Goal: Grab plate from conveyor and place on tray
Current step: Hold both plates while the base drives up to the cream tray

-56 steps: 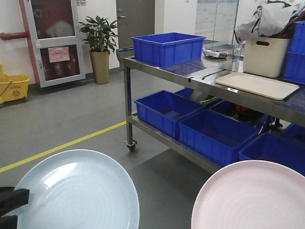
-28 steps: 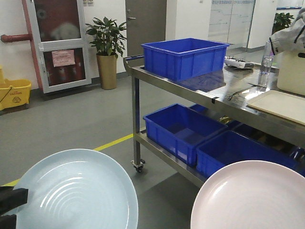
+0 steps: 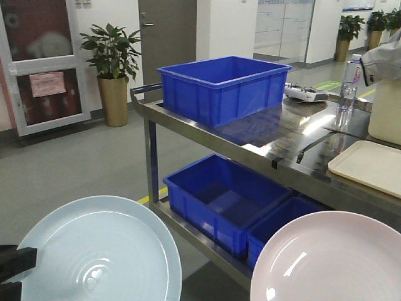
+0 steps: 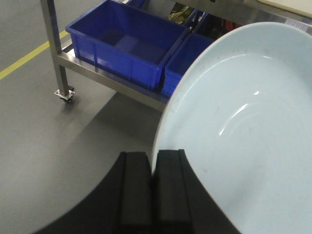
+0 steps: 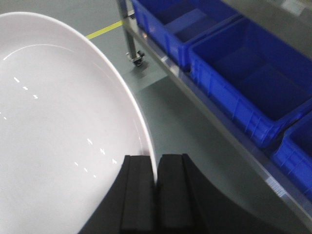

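The right gripper (image 5: 155,163) pinches the plate (image 5: 58,122) rim, seemingly pale pink

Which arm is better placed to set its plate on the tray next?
Probably right: the right tool grips the pink plate, nearer the tray; the left tool's blue plate is farther.

The view moves in on the steel table (image 3: 282,141), so it looks bigger and nearer now. The blue box (image 3: 219,88) on top looks bigger too and sits lower in the picture. The tray (image 3: 369,166) slides down to the right edge, and part of it is cut off. The cream bin (image 3: 385,110) is almost out of view. The yellow mop bucket goes off the left side. Only a short bit of the yellow floor line (image 3: 152,199) shows. Far plants (image 3: 351,28) come into view at the top right.
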